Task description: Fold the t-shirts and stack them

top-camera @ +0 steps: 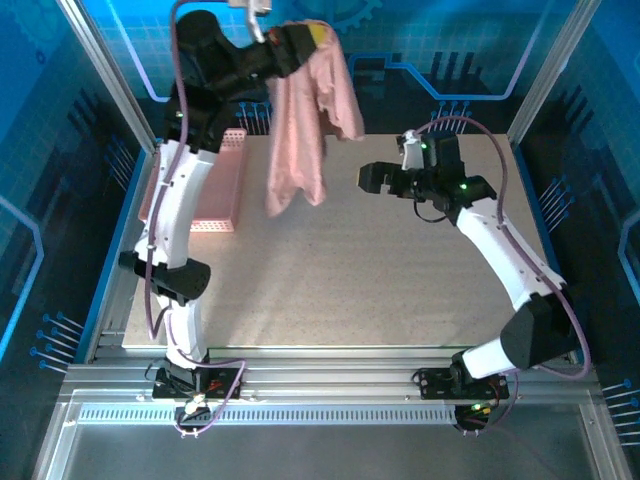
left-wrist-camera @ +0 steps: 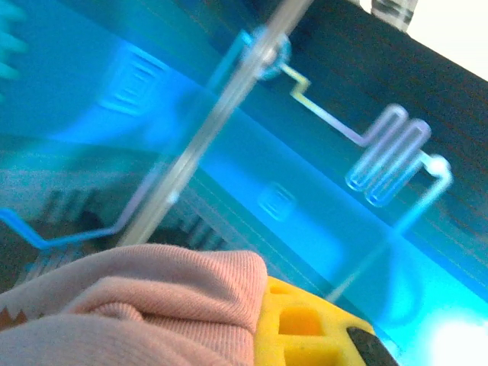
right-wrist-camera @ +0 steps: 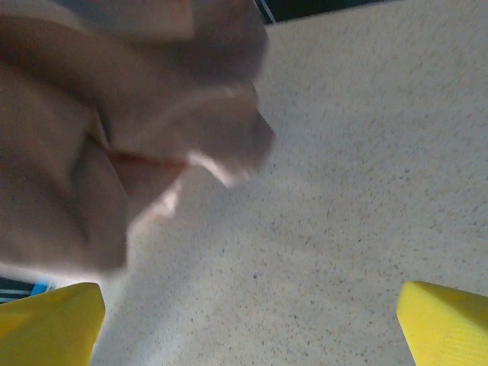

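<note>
Speckled table (top-camera: 400,300), blue-lit enclosure. Left gripper (top-camera: 300,45) is clamped on the t-shirt (top-camera: 305,120), which hangs below it, long axis vertical. Right gripper (top-camera: 375,178) has wide, empty jaws; the shirt's lower half lies just ahead of it, so it looks best placed for the free edge.

The t-shirt (top-camera: 305,120) hanging from the left gripper (top-camera: 308,40) is dusty pink. Below the right gripper (top-camera: 368,180), the table (top-camera: 400,290) is beige with dark speckles. That gripper's fingers (right-wrist-camera: 53,324) are yellow.
</note>
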Motion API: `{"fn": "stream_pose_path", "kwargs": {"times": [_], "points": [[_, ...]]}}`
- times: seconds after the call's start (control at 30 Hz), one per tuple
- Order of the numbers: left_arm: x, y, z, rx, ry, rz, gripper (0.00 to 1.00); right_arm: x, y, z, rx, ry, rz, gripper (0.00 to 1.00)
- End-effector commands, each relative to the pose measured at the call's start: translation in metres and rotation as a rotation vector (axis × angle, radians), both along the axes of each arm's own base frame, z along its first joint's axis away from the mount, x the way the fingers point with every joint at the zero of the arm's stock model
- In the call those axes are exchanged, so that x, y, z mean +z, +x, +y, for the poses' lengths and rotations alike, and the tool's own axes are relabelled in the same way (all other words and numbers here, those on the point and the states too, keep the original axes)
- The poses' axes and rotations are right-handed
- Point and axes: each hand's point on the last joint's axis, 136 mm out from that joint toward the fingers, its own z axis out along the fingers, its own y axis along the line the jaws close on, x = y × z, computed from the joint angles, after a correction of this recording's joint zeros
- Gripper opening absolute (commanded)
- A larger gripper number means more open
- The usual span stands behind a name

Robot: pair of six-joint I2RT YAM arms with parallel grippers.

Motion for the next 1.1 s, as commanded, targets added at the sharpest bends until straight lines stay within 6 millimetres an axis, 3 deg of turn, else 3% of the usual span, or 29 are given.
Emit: {"fn": "stream_pose_path", "kwargs": {"times": [0.0,0.07,0.27,0.4,0.43,0.47,0.53,0.6,0.63,0.73,0.83,0.93,1.07], "points": [[-0.014,-0.028,-0.034,-0.101,0.046,0.032,0.00,0.019,-0.006,-0.026,-0.100,0.032,-0.065,1.00],[-0.055,-0.013,-0.035,-0.056,0.078,0.168,0.00,0.016,-0.013,-0.039,-0.139,0.031,-0.069,1.00],[-0.199,0.050,0.011,0.188,0.133,0.540,0.00,-0.019,-0.030,-0.069,-0.216,-0.037,0.032,1.00],[-0.296,0.080,0.019,0.224,0.182,0.745,0.01,-0.038,-0.031,-0.063,-0.162,-0.049,0.094,1.00],[-0.321,0.086,0.018,0.220,0.189,0.795,0.15,-0.044,-0.031,-0.058,-0.134,-0.055,0.121,1.00],[-0.344,0.091,0.018,0.219,0.195,0.851,0.36,-0.050,-0.030,-0.054,-0.109,-0.072,0.148,1.00],[-0.374,0.095,0.022,0.229,0.201,0.927,0.53,-0.063,-0.030,-0.045,-0.066,-0.117,0.190,1.00],[-0.379,0.091,0.029,0.251,0.193,0.941,0.77,-0.074,-0.034,-0.036,-0.015,-0.158,0.228,1.00],[-0.370,0.089,0.032,0.257,0.184,0.920,0.98,-0.080,-0.036,-0.032,0.004,-0.194,0.249,1.00],[-0.348,0.070,0.043,0.266,0.196,0.893,0.99,-0.098,-0.042,-0.021,0.066,-0.285,0.286,1.00],[-0.347,0.037,0.049,0.251,0.232,0.937,0.99,-0.113,-0.043,-0.009,0.124,-0.339,0.299,1.00],[-0.363,-0.004,0.048,0.224,0.268,0.992,0.99,-0.128,-0.038,0.000,0.162,-0.358,0.318,1.00],[-0.413,-0.056,0.047,0.198,0.351,1.103,0.99,-0.139,-0.028,0.020,0.221,-0.313,0.343,0.98]]}}
